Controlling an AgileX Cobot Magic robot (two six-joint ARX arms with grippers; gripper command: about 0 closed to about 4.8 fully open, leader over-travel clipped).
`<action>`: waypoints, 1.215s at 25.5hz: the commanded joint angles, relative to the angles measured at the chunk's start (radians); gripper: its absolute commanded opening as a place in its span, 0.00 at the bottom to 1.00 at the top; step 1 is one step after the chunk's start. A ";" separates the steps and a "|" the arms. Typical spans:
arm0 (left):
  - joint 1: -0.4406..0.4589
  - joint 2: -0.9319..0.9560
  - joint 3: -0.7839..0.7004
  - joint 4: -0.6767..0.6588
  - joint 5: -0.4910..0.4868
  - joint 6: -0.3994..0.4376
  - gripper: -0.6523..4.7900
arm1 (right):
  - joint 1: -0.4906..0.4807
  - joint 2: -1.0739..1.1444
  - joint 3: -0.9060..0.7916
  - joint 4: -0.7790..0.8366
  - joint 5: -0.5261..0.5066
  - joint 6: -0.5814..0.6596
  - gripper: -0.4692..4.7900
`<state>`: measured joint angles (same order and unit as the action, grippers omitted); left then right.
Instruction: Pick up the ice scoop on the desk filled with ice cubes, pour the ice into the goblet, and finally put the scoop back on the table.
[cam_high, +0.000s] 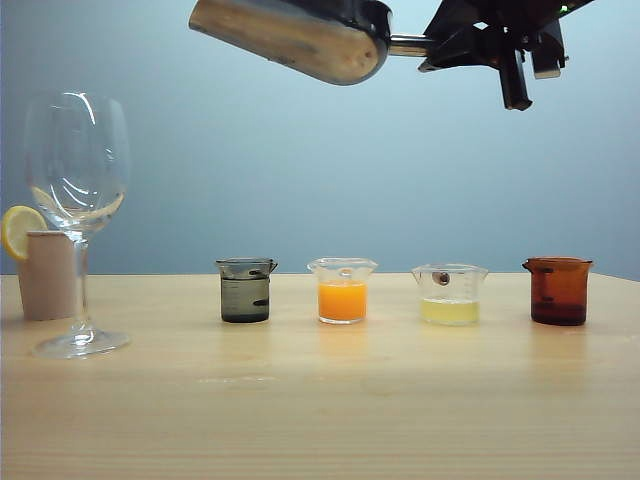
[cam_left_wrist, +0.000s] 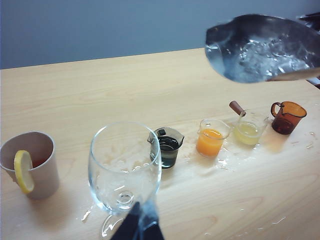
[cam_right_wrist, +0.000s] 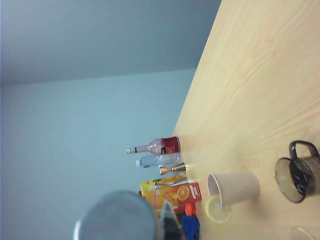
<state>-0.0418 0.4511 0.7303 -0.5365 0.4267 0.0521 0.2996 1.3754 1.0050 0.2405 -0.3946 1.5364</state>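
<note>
My right claw (cam_high: 425, 50) grips the scoop (cam_high: 295, 38) by its handle, ice (cam_left_wrist: 262, 60) inside, high above the beakers. The goblet (cam_high: 77, 165) stands far left on the bench (cam_high: 320, 400). Next: carry across and tip. My left claw (cam_left_wrist: 140, 227), by the goblet: closed and empty.

The steel ice scoop (cam_high: 300, 35) hangs high above the table (cam_high: 320, 400), holding glassy ice cubes (cam_left_wrist: 262, 60). The empty goblet (cam_high: 77, 215) stands upright near the table's left edge.
</note>
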 joint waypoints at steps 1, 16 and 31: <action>0.001 0.000 0.005 0.006 0.004 0.000 0.11 | 0.008 0.014 0.032 0.024 0.011 0.011 0.08; 0.001 0.000 0.005 0.006 0.004 0.000 0.11 | 0.130 0.134 0.185 -0.008 0.042 0.004 0.08; 0.001 0.000 0.005 0.006 0.004 0.000 0.11 | 0.184 0.146 0.233 -0.053 0.126 -0.028 0.08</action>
<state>-0.0418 0.4515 0.7303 -0.5369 0.4267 0.0521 0.4809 1.5291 1.2198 0.1658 -0.2714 1.5070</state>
